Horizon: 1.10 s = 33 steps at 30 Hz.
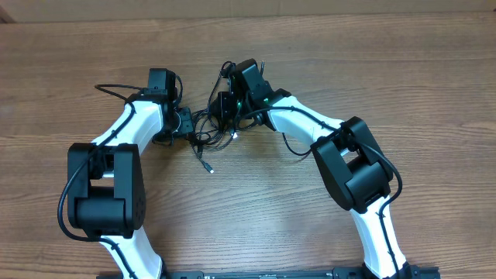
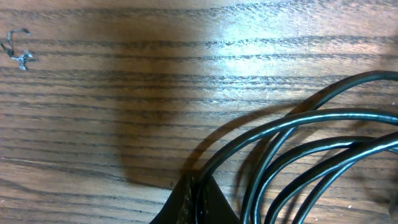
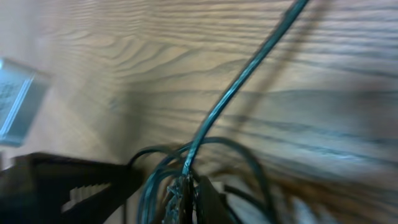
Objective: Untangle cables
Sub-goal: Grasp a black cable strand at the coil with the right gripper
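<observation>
The cables point(image 1: 208, 128) are a tangle of thin black cords in the middle of the wooden table, between my two grippers. One plug end point(image 1: 209, 167) trails toward the front. My left gripper point(image 1: 186, 124) is at the tangle's left side, shut on a cable point(image 2: 205, 165); several more loops point(image 2: 311, 149) curve past on the right in the left wrist view. My right gripper point(image 1: 226, 108) is at the tangle's upper right, shut on a cable point(image 3: 236, 87) that runs taut up and away from the jaws point(image 3: 186, 193).
The left gripper's dark body point(image 3: 62, 186) shows at the lower left of the right wrist view. A thicker black arm wire point(image 1: 112, 89) loops out at the left. A small scratch mark point(image 2: 18, 53) is on the wood.
</observation>
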Each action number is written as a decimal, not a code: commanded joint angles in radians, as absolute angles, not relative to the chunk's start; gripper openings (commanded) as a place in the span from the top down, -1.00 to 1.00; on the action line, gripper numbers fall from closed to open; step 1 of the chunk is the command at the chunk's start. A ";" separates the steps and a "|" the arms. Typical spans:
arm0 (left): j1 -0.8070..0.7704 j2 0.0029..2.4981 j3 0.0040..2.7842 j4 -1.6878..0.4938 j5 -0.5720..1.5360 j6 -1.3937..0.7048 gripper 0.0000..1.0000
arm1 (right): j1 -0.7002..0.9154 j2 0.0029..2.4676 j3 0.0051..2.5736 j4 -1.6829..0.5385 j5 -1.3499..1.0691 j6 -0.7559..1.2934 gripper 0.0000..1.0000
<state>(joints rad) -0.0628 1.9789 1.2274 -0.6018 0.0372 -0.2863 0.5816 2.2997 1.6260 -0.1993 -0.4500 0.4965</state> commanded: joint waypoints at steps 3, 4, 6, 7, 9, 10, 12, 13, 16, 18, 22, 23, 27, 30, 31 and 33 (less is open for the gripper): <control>-0.067 2.120 1.082 -0.571 0.038 -0.292 0.89 | 0.474 2.210 1.630 -0.189 -0.862 0.490 0.92; -0.067 2.120 1.071 -0.558 0.033 -0.292 0.88 | 0.458 2.189 1.630 -0.193 -0.910 0.490 0.92; -0.067 2.120 1.050 -0.530 0.033 -0.292 0.86 | 0.430 2.150 1.630 -0.205 -0.994 0.490 0.92; -0.067 2.120 1.044 -0.521 0.033 -0.292 0.85 | 0.417 2.129 1.630 -0.217 -1.023 0.490 0.92; -0.067 2.120 1.040 -0.509 0.034 -0.292 0.85 | 0.394 2.091 1.630 -0.253 -1.013 0.490 0.92; -0.067 2.120 1.040 -0.507 0.034 -0.293 0.85 | 0.386 2.078 1.630 -0.272 -0.992 0.490 0.92; -0.067 2.120 1.040 -0.503 0.034 -0.293 0.86 | 0.378 2.067 1.630 -0.301 -0.934 0.490 0.68; -0.067 2.120 1.040 -0.501 0.034 -0.292 0.85 | 0.378 2.068 1.630 -0.308 -0.911 0.490 0.35; -0.067 2.120 1.040 -0.492 0.035 -0.293 0.85 | 0.393 2.081 1.629 -0.363 -0.774 0.490 -0.04; -0.067 2.120 1.040 -0.488 0.035 -0.293 0.85 | 0.417 2.092 1.629 -0.395 -0.668 0.490 -0.25; -0.067 2.120 1.040 -0.485 0.035 -0.293 0.85 | 0.484 2.126 1.629 -0.376 -0.566 0.490 -0.42; -0.067 2.120 1.040 -0.485 0.035 -0.293 0.84 | 0.500 2.139 1.629 -0.362 -0.547 0.490 -0.43; -0.067 2.120 1.040 -0.486 0.035 -0.292 0.84 | 0.566 2.181 1.629 -0.311 -0.379 0.490 -0.44; -0.067 2.120 1.040 -0.487 0.035 -0.293 0.85 | 0.592 2.204 1.629 -0.289 -0.276 0.490 -0.47; -0.067 2.120 1.040 -0.487 0.035 -0.293 0.84 | 0.602 2.221 1.629 -0.266 -0.253 0.490 -0.49; -0.067 2.120 1.040 -0.487 0.035 -0.293 0.83 | 0.606 2.242 1.629 -0.237 -0.250 0.490 -0.53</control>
